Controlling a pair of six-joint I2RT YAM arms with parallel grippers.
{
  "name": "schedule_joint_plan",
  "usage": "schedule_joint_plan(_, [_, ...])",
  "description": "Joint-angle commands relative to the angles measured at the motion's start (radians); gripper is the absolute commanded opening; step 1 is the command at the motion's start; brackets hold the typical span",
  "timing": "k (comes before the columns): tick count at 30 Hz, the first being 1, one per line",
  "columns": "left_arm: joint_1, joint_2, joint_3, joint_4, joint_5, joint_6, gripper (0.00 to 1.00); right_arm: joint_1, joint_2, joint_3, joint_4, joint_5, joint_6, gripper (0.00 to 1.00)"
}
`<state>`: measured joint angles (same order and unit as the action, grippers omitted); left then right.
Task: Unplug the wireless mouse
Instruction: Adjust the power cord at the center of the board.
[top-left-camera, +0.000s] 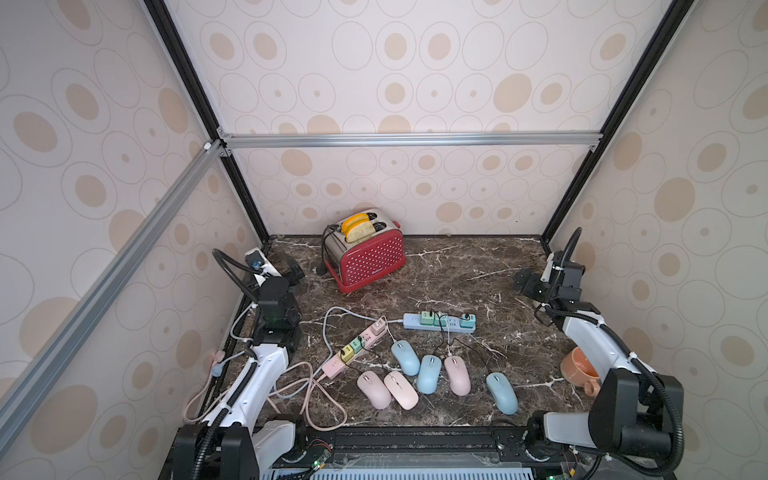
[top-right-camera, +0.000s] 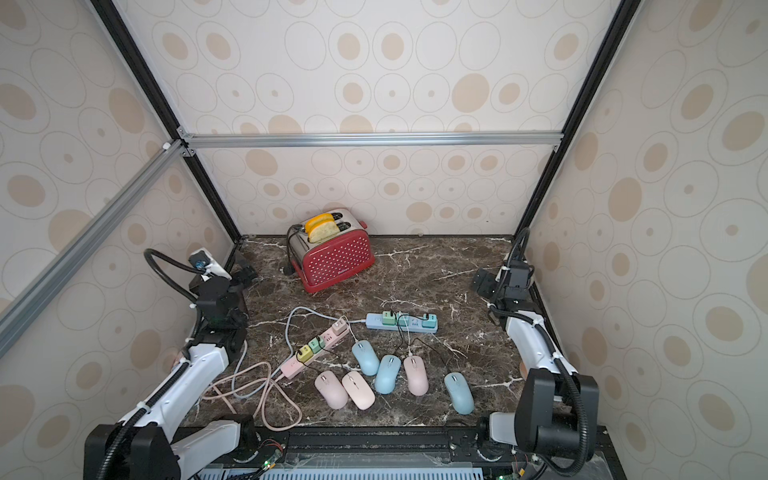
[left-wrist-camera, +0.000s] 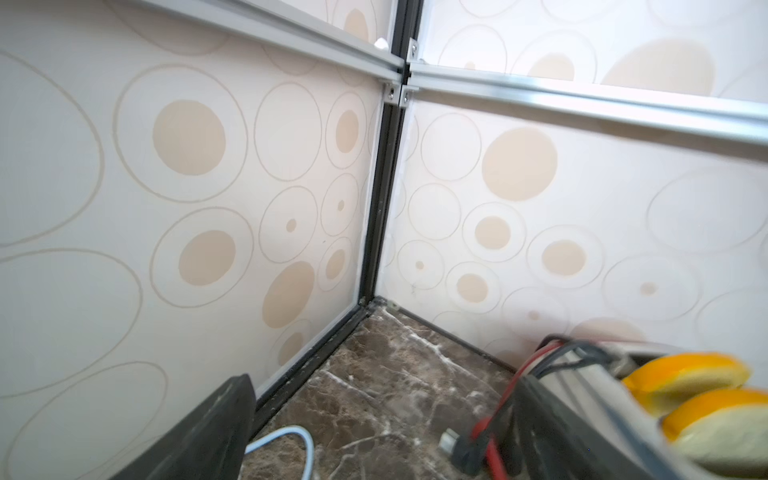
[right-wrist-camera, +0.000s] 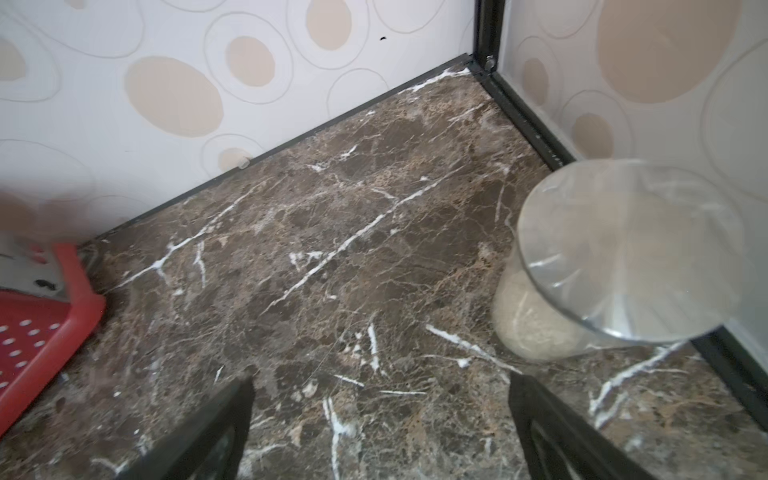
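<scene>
Six small mice (top-left-camera: 429, 374), three pale blue and three pale pink, are being shown lying in the lower middle of both top views, just below a pink power strip (top-left-camera: 334, 365) and a blue power strip (top-left-camera: 412, 321). Thin black cables (top-left-camera: 469, 347) are being seen running from the mice up to little pastel charger blocks (top-left-camera: 427, 318) seated in the strips. Which cable belongs to which mouse cannot be told. Each mouse is being judged light, smooth and slippery, and its cable limp, so a tug on the cable alone is being judged risky. The stiff plug where it enters its block, or the block itself, is being judged the better place to be gripped, with the light strip probably needing to be held down. The left gripper (top-left-camera: 293, 270) at mid-left and the right gripper (right-wrist-camera: 380, 386) at mid-right of the top views are both being held spread wide and empty, well apart from the mice.
</scene>
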<state>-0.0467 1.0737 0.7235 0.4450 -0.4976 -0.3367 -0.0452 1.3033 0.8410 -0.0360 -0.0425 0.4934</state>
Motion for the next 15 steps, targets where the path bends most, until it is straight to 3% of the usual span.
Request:
schedule_joint_plan(1, [-0.002,-0.043,0.147,-0.354,-0.015,-0.289,0.99,0.003,-0.064,-0.018,0.069,-0.072,0.057,1.00])
schedule_joint_plan(4, [0.004,-0.060,0.182,-0.378,0.121,-0.328,0.99,0.000,-0.041,0.038,-0.015,-0.169,0.069,1.00])
schedule_joint_plan(7, [0.003,-0.088,0.147,-0.277,0.248,-0.367,0.99,-0.001,0.002,0.106,-0.082,-0.361,0.010,1.00])
schedule_joint_plan(10, [0.003,-0.116,0.120,-0.199,0.364,-0.424,0.99,0.000,0.016,0.115,-0.096,-0.431,0.029,1.00])
schedule_joint_plan(15, [-0.011,-0.027,0.338,-0.516,0.638,-0.420,0.89,0.035,-0.011,0.105,-0.154,-0.459,0.026,0.96])
